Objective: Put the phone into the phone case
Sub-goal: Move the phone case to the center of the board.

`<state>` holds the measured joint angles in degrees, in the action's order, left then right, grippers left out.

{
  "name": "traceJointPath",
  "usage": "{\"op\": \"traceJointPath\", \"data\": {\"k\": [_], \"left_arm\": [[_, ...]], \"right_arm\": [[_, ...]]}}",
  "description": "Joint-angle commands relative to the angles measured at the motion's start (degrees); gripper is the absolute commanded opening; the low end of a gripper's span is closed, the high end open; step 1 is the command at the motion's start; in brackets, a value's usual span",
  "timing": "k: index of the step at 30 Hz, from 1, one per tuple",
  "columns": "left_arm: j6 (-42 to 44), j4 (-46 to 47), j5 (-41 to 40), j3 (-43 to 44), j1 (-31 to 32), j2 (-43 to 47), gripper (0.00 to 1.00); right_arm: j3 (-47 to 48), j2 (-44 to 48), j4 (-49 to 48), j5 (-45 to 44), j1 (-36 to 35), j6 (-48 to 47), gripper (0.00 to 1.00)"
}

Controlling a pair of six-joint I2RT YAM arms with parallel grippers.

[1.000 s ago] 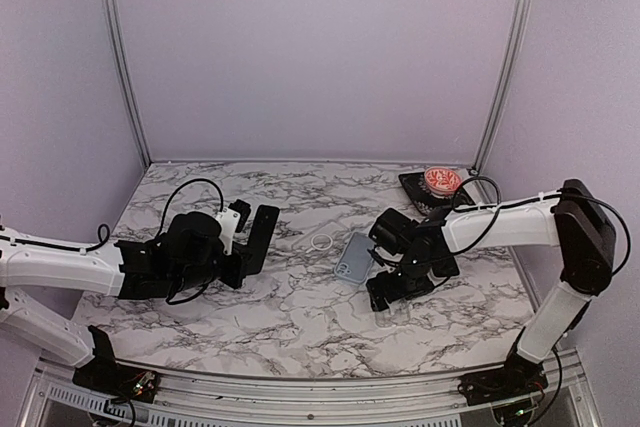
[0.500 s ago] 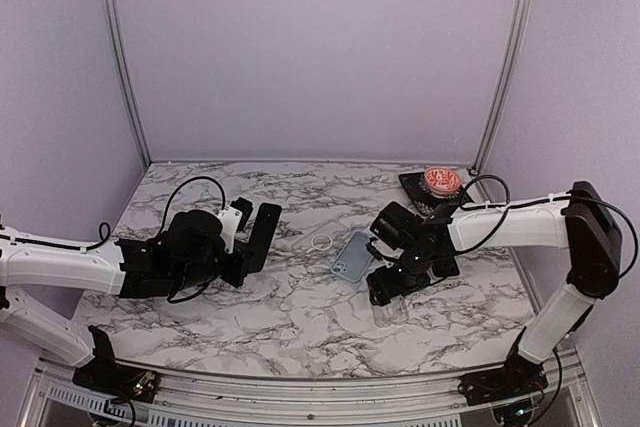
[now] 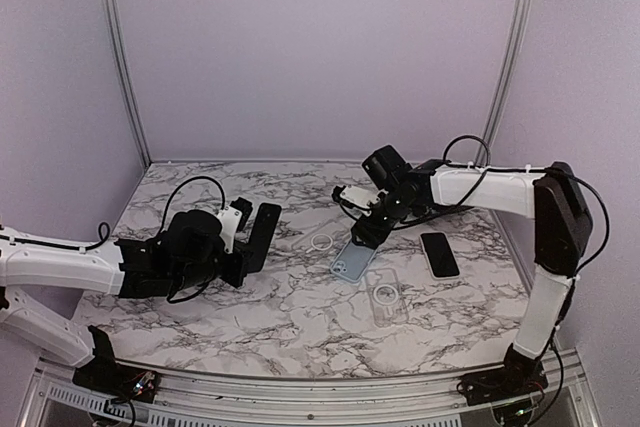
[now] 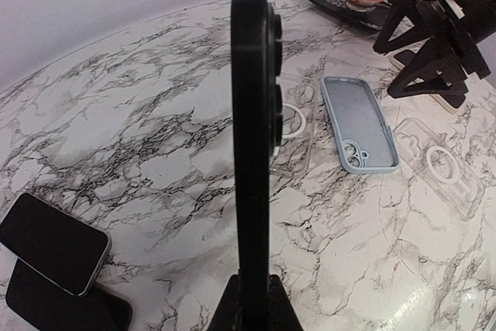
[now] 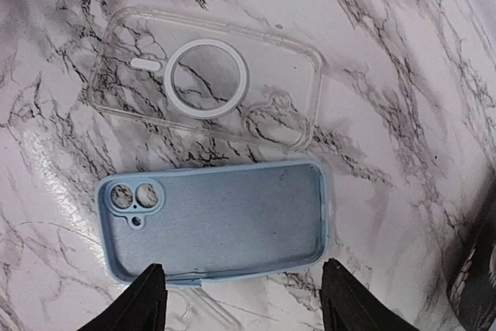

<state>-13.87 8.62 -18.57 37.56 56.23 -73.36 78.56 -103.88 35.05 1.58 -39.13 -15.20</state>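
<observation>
Phone, black and slab-sided, sits clamped in the left pincer at the left of the bench. It is gripped by one end, with its long axis projecting out beyond the fingers, and the left wrist view sees it edge-on. The blue case it seems meant for lies flat to its right, well apart, near the bench's middle. The case's long axis runs roughly near-to-far, with the camera cut-out at the near end. I judge the phone must travel rightward and be laid flat along that axis. Over the case's far end hovers the right pincer, spread wide and holding nothing. The right arm is therefore much nearer the case, while the left has the phone. Only the left wrist view shows two further phones lying stacked at its lower left. Both wrist views show the case hollow side up, a clear case just beside it. The overhead and left wrist views show a spare phone farther right.
</observation>
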Motion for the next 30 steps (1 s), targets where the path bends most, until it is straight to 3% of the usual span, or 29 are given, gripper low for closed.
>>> {"op": "traceJointPath", "data": {"k": [1,4,8,14,21,30], "left_arm": [[0.1,1.2,-2.0,0.7,0.4,2.6,0.0],[-0.2,0.7,-2.5,0.1,0.4,3.6,0.0],[-0.3,0.9,-3.0,-0.3,0.4,3.6,0.0],[-0.8,0.9,-2.5,0.3,0.4,2.6,0.0],[-0.9,0.7,-3.1,-0.5,0.4,3.4,0.0],[-1.3,0.4,-3.5,-0.8,0.4,4.0,0.0]], "right_arm": [[3.3,-5.8,-3.4,1.2,1.2,-20.7,0.66],[8.5,-10.2,-1.6,-5.7,4.2,-16.5,0.72],[15.4,-15.3,2.7,-2.7,10.1,-7.5,0.67],[11.3,-16.1,0.4,2.1,10.3,-3.8,0.54],[6.2,-12.4,-2.4,5.3,10.3,-0.8,0.54],[11.1,-18.2,-0.8,4.4,10.0,0.6,0.49]]}}
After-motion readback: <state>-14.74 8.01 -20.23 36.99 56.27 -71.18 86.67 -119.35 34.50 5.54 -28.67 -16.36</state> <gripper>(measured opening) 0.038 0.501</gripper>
